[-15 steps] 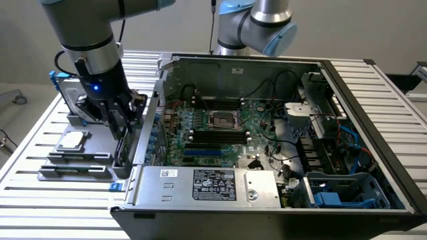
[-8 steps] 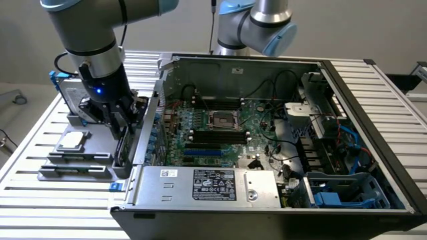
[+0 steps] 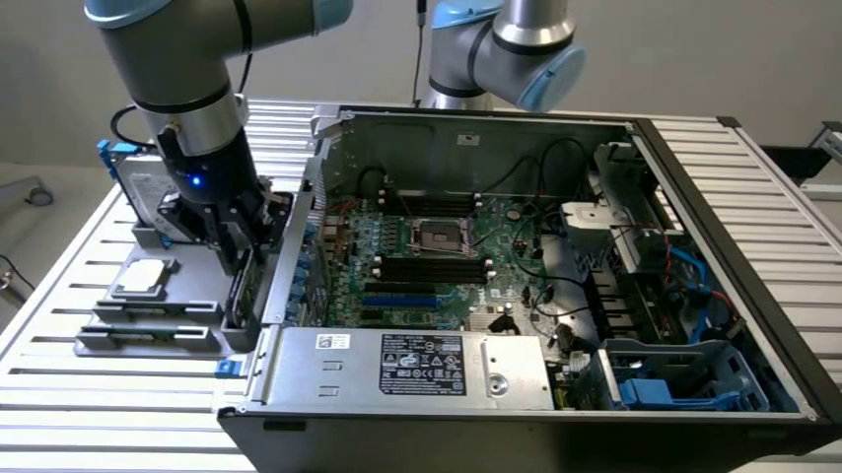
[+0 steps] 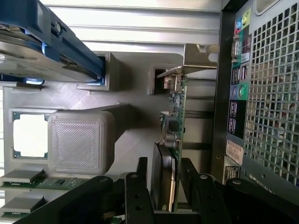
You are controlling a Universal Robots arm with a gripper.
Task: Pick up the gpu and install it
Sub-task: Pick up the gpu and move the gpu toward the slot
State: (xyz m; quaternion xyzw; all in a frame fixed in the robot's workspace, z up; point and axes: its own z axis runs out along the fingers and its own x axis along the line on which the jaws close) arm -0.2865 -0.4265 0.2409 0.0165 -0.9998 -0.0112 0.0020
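Observation:
The gpu (image 4: 174,122) is a thin green card with a black cover, standing on edge in a slot of the grey holder (image 4: 133,123), close beside the computer case. My gripper (image 4: 164,161) is lowered over its near end, with one finger (image 4: 139,186) on each side of the card and a narrow gap showing at each face. In the exterior view the gripper (image 3: 235,258) hangs over the gpu (image 3: 241,296) at the exterior view's left, just outside the open case (image 3: 526,123). The motherboard (image 3: 435,246) lies exposed inside.
On the grey holder (image 3: 172,340) stand a silver hard drive with blue frame (image 3: 138,182), a square CPU chip (image 3: 142,279) and memory sticks (image 3: 148,307). The case's rear wall (image 4: 266,93) with its ports rises right beside the card. A second arm (image 3: 507,44) stands behind the case.

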